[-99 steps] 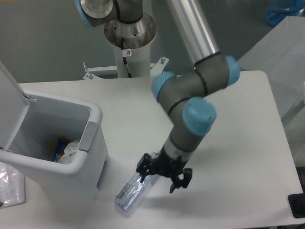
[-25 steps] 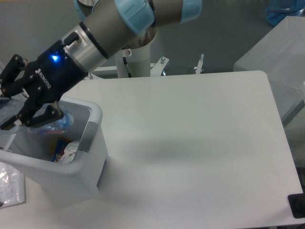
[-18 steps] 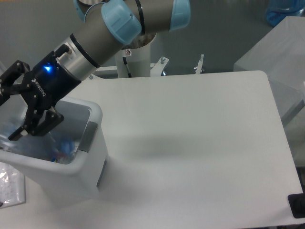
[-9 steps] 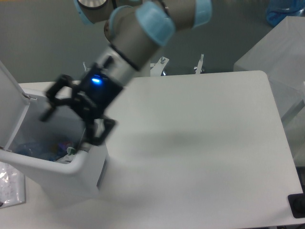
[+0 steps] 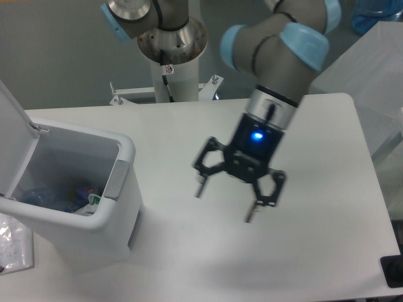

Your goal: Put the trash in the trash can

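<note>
Swinging clear of the bin, the gripper (image 5: pixel 225 201) now hangs over the middle of the table (image 5: pixel 315 251), fingers spread apart and nothing between them. Half a second ago it stood at the bin's near corner; about a second before that it was over the opening, with the bottle between its fingers until release. The picture is motion-blurred at the fingers, so the arm appears to be mid-travel, away from the bin.

The crushed bottle (image 5: pixel 44 195) now lies inside the trash can (image 5: pixel 123 189), visible as a bluish clear mass on the bin floor, beside other items that are too indistinct to name. The hinged lid (image 5: pixel 12 138) stands open at the left side.

A crumpled clear wrapper (image 5: pixel 12 242) with white print lies on the table at the left edge of the view, just beside the bin's outer wall and outside it.

Judgement: one of the two pieces is deposited. The wrapper remains to be collected, so the task is about half complete. The wrapper's position close against the bin wall may restrict finger access.
</note>
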`<state>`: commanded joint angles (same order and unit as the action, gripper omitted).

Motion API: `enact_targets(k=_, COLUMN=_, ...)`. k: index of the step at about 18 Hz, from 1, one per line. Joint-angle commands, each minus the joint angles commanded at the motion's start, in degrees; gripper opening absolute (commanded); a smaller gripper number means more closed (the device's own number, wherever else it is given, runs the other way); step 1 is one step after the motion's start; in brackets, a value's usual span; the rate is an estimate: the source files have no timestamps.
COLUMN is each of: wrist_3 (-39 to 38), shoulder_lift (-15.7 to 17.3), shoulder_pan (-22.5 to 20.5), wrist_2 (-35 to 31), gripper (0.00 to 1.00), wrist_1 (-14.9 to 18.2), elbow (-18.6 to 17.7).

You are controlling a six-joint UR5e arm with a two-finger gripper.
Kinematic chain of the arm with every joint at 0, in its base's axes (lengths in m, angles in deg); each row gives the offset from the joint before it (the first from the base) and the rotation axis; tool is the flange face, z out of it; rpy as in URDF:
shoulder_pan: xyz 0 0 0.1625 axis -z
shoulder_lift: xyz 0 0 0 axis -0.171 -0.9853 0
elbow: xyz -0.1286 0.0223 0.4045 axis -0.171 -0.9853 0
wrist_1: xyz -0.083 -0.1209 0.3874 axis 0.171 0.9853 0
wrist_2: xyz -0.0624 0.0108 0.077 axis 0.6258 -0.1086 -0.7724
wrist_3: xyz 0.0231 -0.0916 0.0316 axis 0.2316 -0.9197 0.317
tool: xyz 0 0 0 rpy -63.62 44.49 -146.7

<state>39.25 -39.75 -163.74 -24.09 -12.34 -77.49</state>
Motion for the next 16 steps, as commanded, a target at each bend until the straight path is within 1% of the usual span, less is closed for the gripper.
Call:
enact_targets(k=2, wrist_3=4.0, shoulder_lift=-2.6, shoulder_pan=-0.1, wrist_2=-4.8, gripper=1.00, wrist_1=0.9, elbow=1.6)
enact_targets(k=3, wrist_3=7.2, shoulder_lift=-3.5, shoulder_pan=-0.2, wrist_2=-7.8, gripper=1.00, wrist_1=2.4, elbow=1.9)
enact_targets(k=4, wrist_3=10.5, shoulder_lift=-4.2, shoulder_pan=-0.2, wrist_2=-11.6, gripper=1.00, wrist_1=4.8, elbow=2.3)
enact_targets(k=6, wrist_3=15.6, shoulder_lift=-5.4, shoulder_pan=0.3, wrist_2=-19.9, gripper=1.00, wrist_1=11.1, elbow=4.0)
enact_targets(k=7, wrist_3=16.4, shoulder_lift=-6.0, shoulder_pan=0.5, wrist_2=-22.4, gripper=1.00, wrist_1=13.9, elbow=5.0)
enact_targets(k=8, wrist_3=16.5, shoulder_lift=-6.7, shoulder_pan=1.0, wrist_2=-23.6, gripper=1.00, wrist_1=15.5, elbow=6.1)
enact_targets(k=10, wrist_3=16.6, shoulder_lift=-7.4, shoulder_pan=1.3, wrist_2=-24.1, gripper=1.00, wrist_1=17.3, elbow=7.6)
enact_targets(k=11, wrist_3=16.6, shoulder_lift=-7.6, shoulder_pan=1.3, wrist_2=-24.1, gripper=1.00, wrist_1=17.7, elbow=7.7)
enact_targets(k=16, wrist_3=16.6, shoulder_lift=-8.2, shoulder_pan=1.8, wrist_2=-26.4, gripper=1.00, wrist_1=17.8, elbow=7.6)
